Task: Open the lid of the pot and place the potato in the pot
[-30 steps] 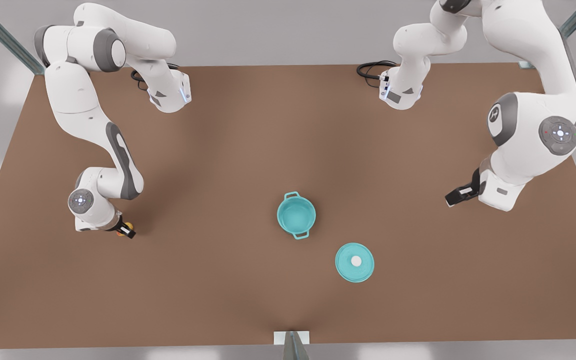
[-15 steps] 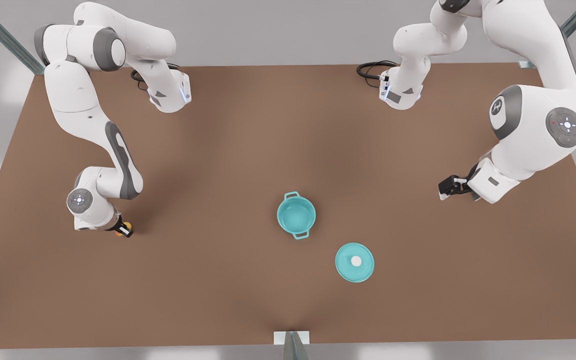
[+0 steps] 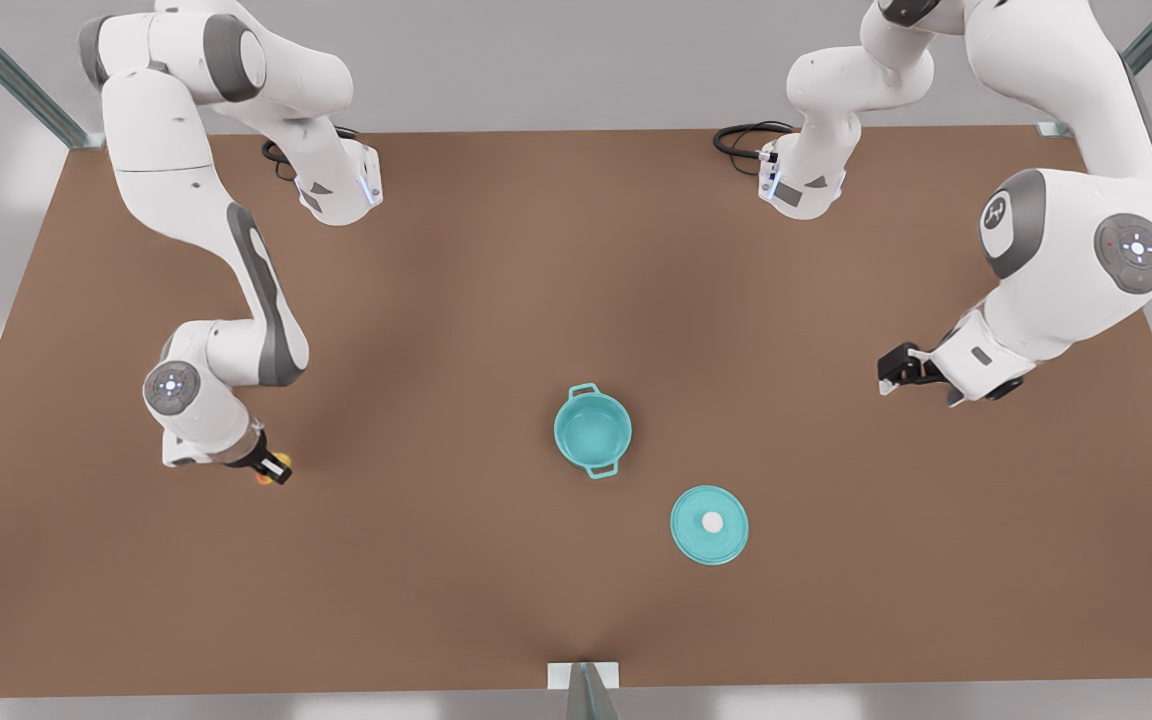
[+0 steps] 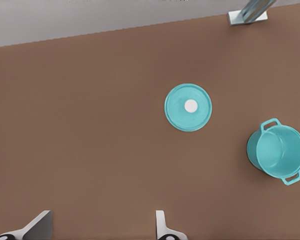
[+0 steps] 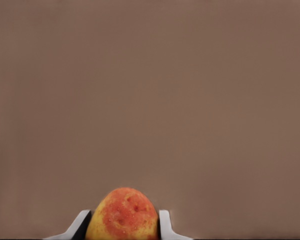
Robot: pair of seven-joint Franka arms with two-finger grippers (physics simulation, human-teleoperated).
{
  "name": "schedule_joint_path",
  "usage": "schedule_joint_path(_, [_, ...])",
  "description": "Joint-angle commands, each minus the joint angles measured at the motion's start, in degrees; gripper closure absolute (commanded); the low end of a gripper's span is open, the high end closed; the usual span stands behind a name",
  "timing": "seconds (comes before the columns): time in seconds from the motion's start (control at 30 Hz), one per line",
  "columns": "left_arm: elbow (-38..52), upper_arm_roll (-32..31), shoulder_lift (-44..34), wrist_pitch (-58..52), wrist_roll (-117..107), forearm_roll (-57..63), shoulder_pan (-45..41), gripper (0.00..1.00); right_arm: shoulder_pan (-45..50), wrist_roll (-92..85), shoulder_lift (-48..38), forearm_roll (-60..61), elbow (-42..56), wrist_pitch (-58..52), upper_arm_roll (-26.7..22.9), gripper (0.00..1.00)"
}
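A simulated robot test cell: a plain brown surface (image 3: 496, 260) ringed by grey walls and metal frame struts (image 3: 6, 75), with two white arms bolted at its far edge, cables (image 3: 741, 135) coiled by their bases.

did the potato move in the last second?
Yes. The potato, held in the right pincer, has shifted toward the front view's right, slightly nearer the pot, which stayed put.

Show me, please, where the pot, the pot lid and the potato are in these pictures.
pot (image 3: 592, 431), front view, on its teal inside floor.
pot lid (image 3: 709, 524), front view, on the white knob.
potato (image 5: 122, 214), right wrist view, on its reddish face between the tool's fingers.
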Motion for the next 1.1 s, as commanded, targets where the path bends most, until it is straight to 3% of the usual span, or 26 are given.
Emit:
schedule_joint_path(0.0, [0.17, -0.08, -0.06, 0.0, 6.33, 0.21, -0.02, 0.0, 2.28, 14.0, -0.14, 2.13, 1.79, -8.87, 0.05, 0.47])
schedule_joint_path(0.33, [0.17, -0.08, 0.11, 0.27, 6.42, 0.21, -0.19, 0.0, 18.36, 35.0, 0.3, 8.46, 13.21, -20.73, -0.13, 0.48])
schedule_joint_path(0.73, [0.26, -0.26, -0.06, -2.9, 6.07, 0.65, -0.37, 0.0, 33.57, 59.09, 17.08, 9.34, 37.82, -25.31, -0.04, 0.48])
schedule_joint_path(0.77, [0.78, 0.01, -0.24, -6.94, 5.98, 0.56, -0.28, 0.0, 34.62, 60.05, 18.49, 9.34, 39.14, -25.31, -0.04, 0.48])
schedule_joint_path(1.07, [0.08, 0.71, 0.02, -7.47, 6.33, 0.39, 0.07, 0.0, 39.19, 63.48, 28.69, 9.61, 46.79, -22.14, -0.65, 0.47])
